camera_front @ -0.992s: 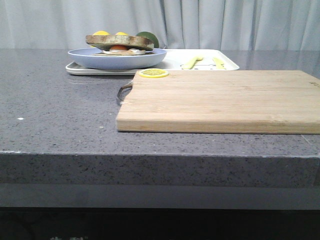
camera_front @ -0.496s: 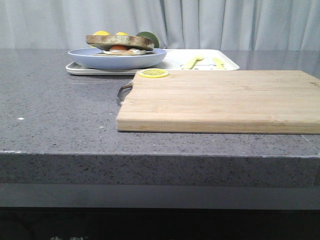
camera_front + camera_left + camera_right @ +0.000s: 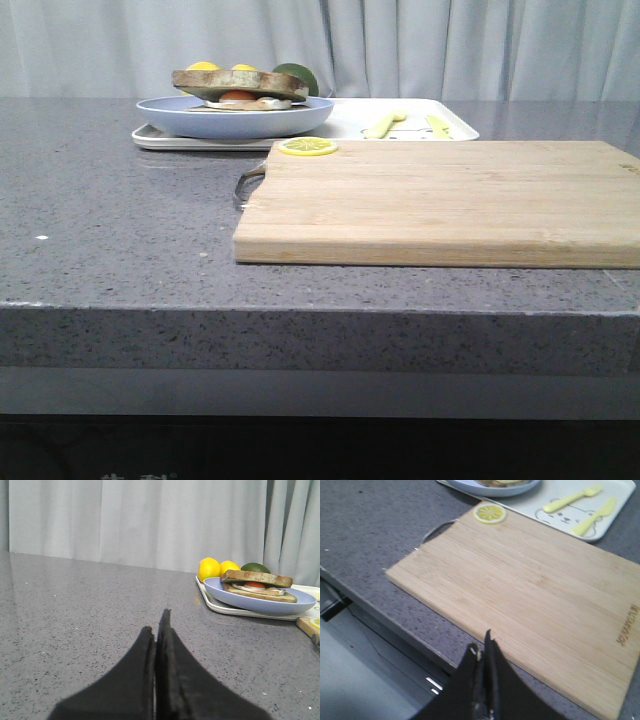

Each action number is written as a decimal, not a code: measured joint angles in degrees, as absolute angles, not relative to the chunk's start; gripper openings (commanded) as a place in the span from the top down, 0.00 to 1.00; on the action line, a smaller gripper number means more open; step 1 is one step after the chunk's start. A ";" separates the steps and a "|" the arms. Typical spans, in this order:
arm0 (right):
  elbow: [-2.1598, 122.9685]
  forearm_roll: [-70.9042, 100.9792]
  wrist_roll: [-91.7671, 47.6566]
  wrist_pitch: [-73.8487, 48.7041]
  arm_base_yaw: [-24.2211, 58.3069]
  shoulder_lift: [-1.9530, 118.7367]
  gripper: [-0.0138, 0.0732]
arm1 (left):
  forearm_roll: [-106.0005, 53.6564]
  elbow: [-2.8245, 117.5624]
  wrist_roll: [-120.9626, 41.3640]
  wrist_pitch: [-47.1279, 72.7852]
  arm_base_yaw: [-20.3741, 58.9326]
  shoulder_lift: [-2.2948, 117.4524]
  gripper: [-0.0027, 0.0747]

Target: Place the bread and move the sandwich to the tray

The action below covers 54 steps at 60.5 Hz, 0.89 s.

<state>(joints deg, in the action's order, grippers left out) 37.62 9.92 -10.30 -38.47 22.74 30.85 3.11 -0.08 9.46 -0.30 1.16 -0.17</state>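
Both grippers, left and right, pressed together, empty. Sandwich on plate, on tray, 11 o'clock of cutting board. Likely light, soft, loosely stacked; grip plate rim.

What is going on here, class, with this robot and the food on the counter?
Nothing is being handled right now. The sandwich sits on its blue plate, and the plate rests on the white tray at the back of the counter. The cutting board holds only a lemon slice. The left gripper and the right gripper are both shut and empty, away from the food.
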 measured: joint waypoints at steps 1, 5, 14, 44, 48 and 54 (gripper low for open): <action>36.48 9.92 -10.30 -37.93 21.73 29.87 0.92 | 3.11 -0.08 9.46 -0.30 1.16 -0.17 0.99; 32.88 9.81 -10.30 -34.91 18.64 26.27 0.92 | 3.11 -0.08 9.46 -0.30 1.16 -0.17 0.99; 22.67 9.81 -10.30 -24.00 10.73 15.33 0.92 | 3.11 -0.08 9.46 -0.30 1.16 -0.17 0.99; -1.34 10.13 -10.30 -3.23 0.54 -0.47 0.92 | 3.13 -0.08 9.46 -0.30 1.16 -0.17 0.99; -1.56 10.13 -10.30 -3.20 0.54 -0.47 0.92 | 3.13 -0.08 9.46 -0.30 1.16 -0.17 0.99; -1.56 10.13 -10.30 -2.96 0.47 -0.47 0.92 | 3.13 -0.08 9.46 -0.30 1.16 -0.17 0.99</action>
